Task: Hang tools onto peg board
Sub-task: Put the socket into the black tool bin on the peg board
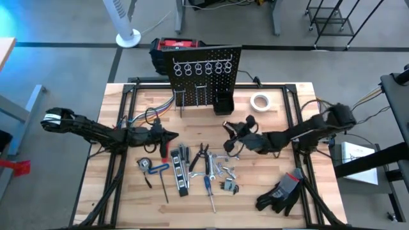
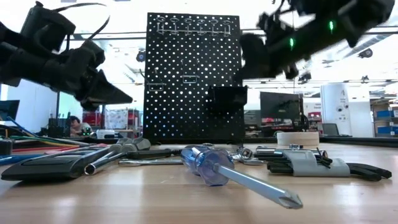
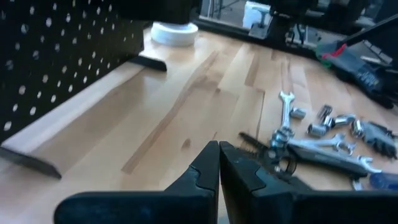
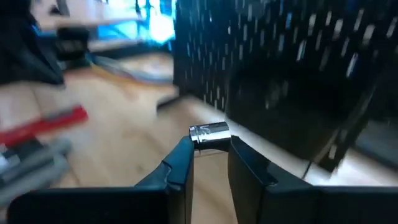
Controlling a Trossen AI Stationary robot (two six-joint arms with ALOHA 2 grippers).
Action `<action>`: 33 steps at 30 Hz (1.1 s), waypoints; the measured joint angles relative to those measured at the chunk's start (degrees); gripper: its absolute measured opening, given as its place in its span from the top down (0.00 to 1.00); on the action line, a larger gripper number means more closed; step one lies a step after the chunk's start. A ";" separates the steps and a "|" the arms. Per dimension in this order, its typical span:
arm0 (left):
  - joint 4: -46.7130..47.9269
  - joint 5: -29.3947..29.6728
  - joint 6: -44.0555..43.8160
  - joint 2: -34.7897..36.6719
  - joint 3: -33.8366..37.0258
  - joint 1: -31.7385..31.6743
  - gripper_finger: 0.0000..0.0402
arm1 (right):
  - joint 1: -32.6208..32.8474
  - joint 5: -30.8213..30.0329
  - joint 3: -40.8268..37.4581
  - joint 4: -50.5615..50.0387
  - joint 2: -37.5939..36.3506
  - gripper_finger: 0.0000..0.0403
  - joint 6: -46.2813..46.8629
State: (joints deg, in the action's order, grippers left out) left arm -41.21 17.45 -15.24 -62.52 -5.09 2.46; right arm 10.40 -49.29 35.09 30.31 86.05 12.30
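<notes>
Gripping a small silver socket (image 4: 209, 135) between its fingertips, our right gripper (image 4: 208, 155) hangs above the table (image 1: 281, 128), at about five o'clock from the peg board (image 1: 204, 73) and near its small black bin (image 1: 223, 104). The peg board stands upright at twelve o'clock on the table. Our left gripper (image 3: 219, 163) is clenched on nothing, hovering at about seven o'clock from the board. The tools (image 1: 192, 167) lie scattered at six o'clock, between the two arms, with a blue-handled screwdriver (image 2: 233, 175) nearest the table's front edge.
</notes>
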 joint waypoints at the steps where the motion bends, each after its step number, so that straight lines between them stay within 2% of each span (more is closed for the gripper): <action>1: 0.04 0.00 0.34 -0.02 -0.38 0.00 1.00 | -0.53 -0.28 0.49 0.12 -1.25 0.84 -2.40; 4: 0.20 0.00 1.06 -0.11 -1.28 -0.02 1.00 | -4.03 -1.00 1.62 0.15 -3.70 0.84 -8.79; 7: 0.17 -0.03 1.14 -0.06 -1.82 -0.02 1.00 | -9.03 2.63 2.69 -0.08 -4.25 0.84 -12.13; 9: 0.17 -0.59 0.63 0.00 -1.94 0.00 1.00 | -11.97 5.67 3.29 -0.05 -4.28 0.82 -11.91; 13: 0.20 -2.47 -1.72 0.10 -1.95 0.41 1.00 | -14.56 6.12 3.83 -0.14 -4.83 0.72 -9.53; 16: 0.22 -2.49 -2.60 0.04 -1.94 0.92 1.00 | -14.56 6.43 3.98 -0.03 -5.43 0.62 -9.46; 20: 0.25 -2.51 -3.05 -0.02 -2.48 0.94 1.00 | -14.58 10.34 3.98 -0.22 -5.43 0.49 -9.00; 24: 0.33 -3.81 -3.33 -0.17 -3.61 1.01 1.00 | -13.96 10.79 3.96 -2.96 -6.17 0.40 -7.55; 29: 0.56 -9.11 -3.35 -1.33 -4.32 1.01 1.00 | -10.10 11.61 3.93 -13.12 -9.55 0.36 -4.40; 33: 0.66 -9.16 -3.32 -3.35 -4.54 1.01 1.00 | -6.09 20.05 3.85 -25.32 -12.07 0.39 0.95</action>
State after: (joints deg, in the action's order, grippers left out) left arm -40.56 8.29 -18.56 -65.88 -9.63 3.46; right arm 4.30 -29.24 38.94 4.99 73.98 13.25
